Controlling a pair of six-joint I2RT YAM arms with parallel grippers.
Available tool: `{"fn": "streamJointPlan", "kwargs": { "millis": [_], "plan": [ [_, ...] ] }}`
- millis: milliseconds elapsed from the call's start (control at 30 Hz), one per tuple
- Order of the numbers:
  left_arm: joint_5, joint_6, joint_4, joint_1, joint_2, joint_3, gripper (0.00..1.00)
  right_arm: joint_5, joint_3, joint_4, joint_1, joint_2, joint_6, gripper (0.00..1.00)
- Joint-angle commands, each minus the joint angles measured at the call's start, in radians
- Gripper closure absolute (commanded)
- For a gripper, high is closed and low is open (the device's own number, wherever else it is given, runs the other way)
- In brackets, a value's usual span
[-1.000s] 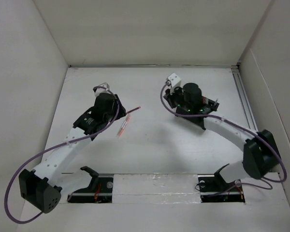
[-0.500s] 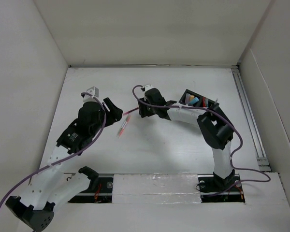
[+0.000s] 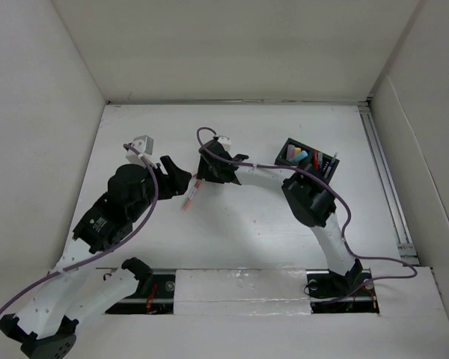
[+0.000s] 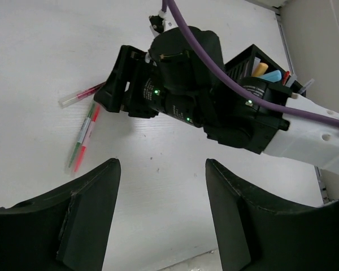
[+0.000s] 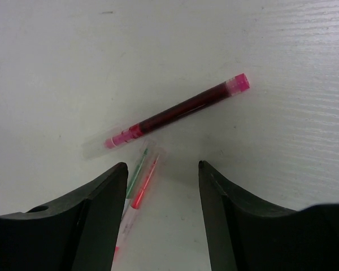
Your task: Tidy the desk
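Several loose pens (image 5: 178, 110) now lie under the right gripper (image 5: 162, 169), jaws apart, newly swung from the two o'clock organizer (image 3: 308, 158) for pickup.

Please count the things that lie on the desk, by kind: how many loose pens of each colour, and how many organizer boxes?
Dark red pen: 1
Clear pens lying together, one with green and one with red inside: 2
Black organizer box: 1
Total on the desk: 4
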Motion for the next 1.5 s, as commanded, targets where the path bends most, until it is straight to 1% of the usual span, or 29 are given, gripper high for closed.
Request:
{"fn": "streamJointPlan", "kwargs": {
  "millis": [0,133,167,200,233,333,400,467,600,733,967,1100,1267,1300,1333,1400,1467],
  "plan": [
    [-0.023,0.046,-0.003,-0.052,-0.022,0.05,0.42,0.09,0.076,-0.067,0.012,0.029,0.113,0.41],
    [-0.053,0.061,-0.007,-0.112,-0.036,0.063,0.42,0.127,0.122,-0.113,0.021,0.055,0.184,0.41],
    [-0.06,0.067,-0.009,-0.123,-0.037,0.064,0.42,0.143,0.16,-0.14,0.021,0.064,0.196,0.41],
    [-0.074,0.07,-0.01,-0.123,-0.043,0.066,0.42,0.157,0.186,-0.174,0.021,0.073,0.202,0.41],
    [-0.08,0.078,-0.015,-0.135,-0.047,0.069,0.42,0.182,0.223,-0.253,0.03,0.099,0.212,0.41],
    [-0.111,0.09,-0.023,-0.169,-0.059,0.084,0.42,0.202,0.349,-0.372,0.03,0.144,0.222,0.42],
    [-0.138,0.098,-0.027,-0.179,-0.07,0.098,0.42,0.219,0.425,-0.429,0.039,0.182,0.242,0.46],
    [-0.151,0.106,-0.032,-0.204,-0.077,0.107,0.42,0.236,0.464,-0.487,0.039,0.211,0.258,0.47],
    [-0.171,0.112,-0.037,-0.215,-0.096,0.118,0.42,0.26,0.542,-0.587,0.039,0.24,0.297,0.51],
    [-0.186,0.118,-0.044,-0.225,-0.108,0.125,0.42,0.265,0.552,-0.635,0.039,0.245,0.317,0.56],
    [-0.204,0.129,-0.057,-0.234,-0.128,0.148,0.42,0.289,0.565,-0.652,0.03,0.25,0.327,0.55],
    [-0.203,0.132,-0.06,-0.234,-0.131,0.142,0.43,0.3,0.536,-0.541,0.019,0.227,0.287,0.68],
    [-0.217,0.138,-0.053,-0.245,-0.129,0.136,0.43,0.347,0.544,-0.517,0.019,0.205,0.262,0.69],
    [-0.217,0.14,-0.053,-0.245,-0.126,0.135,0.43,0.351,0.533,-0.506,0.019,0.196,0.259,0.75],
    [-0.215,0.14,-0.05,-0.245,-0.126,0.135,0.43,0.351,0.526,-0.5,0.019,0.192,0.256,0.77],
    [-0.217,0.141,-0.046,-0.245,-0.131,0.13,0.43,0.348,0.516,-0.487,0.019,0.184,0.253,0.77],
    [-0.22,0.141,-0.046,-0.245,-0.131,0.127,0.43,0.351,0.521,-0.492,0.007,0.185,0.258,0.72]
  ]
}}
